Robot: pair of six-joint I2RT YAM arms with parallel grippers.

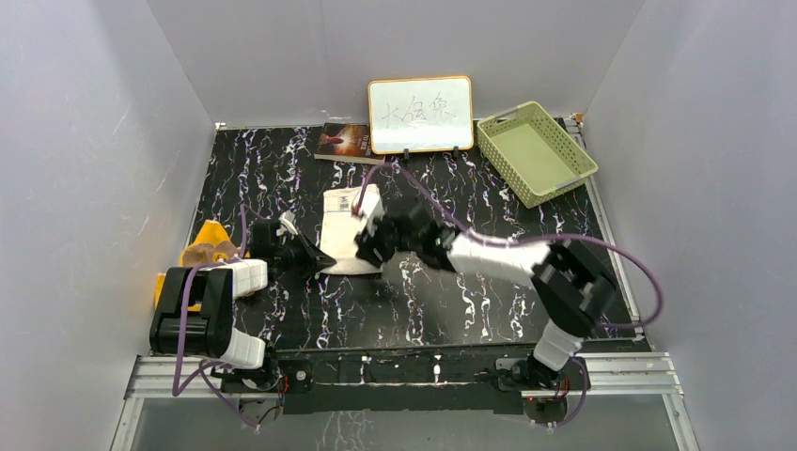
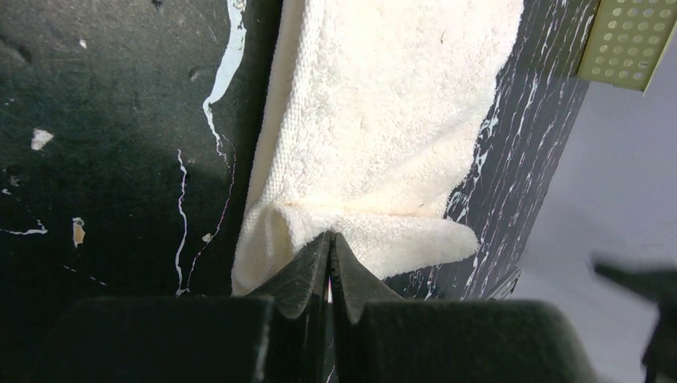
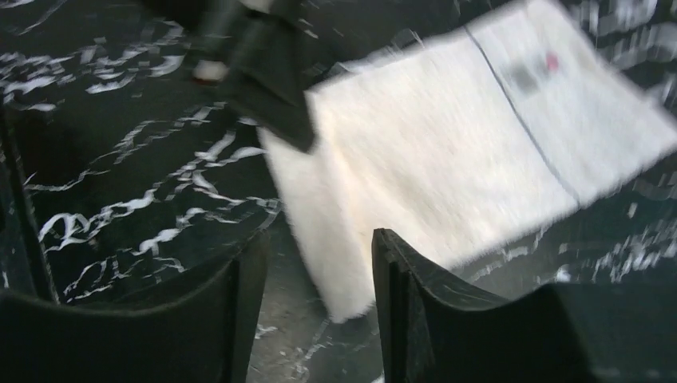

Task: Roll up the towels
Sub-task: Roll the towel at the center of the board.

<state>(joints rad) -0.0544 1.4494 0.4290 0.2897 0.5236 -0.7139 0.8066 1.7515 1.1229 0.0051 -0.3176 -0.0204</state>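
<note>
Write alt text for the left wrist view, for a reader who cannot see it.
The shut left tool pinches a folded near edge of a cream-white towel. The towel lies on a black marbled table; a corner of a pale green basket shows at the upper right.

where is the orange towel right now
In the top view, the orange towel lies crumpled at the left edge of the table, partly behind the left arm, well left of the cream towel.

Left gripper, right gripper at cream towel.
</note>
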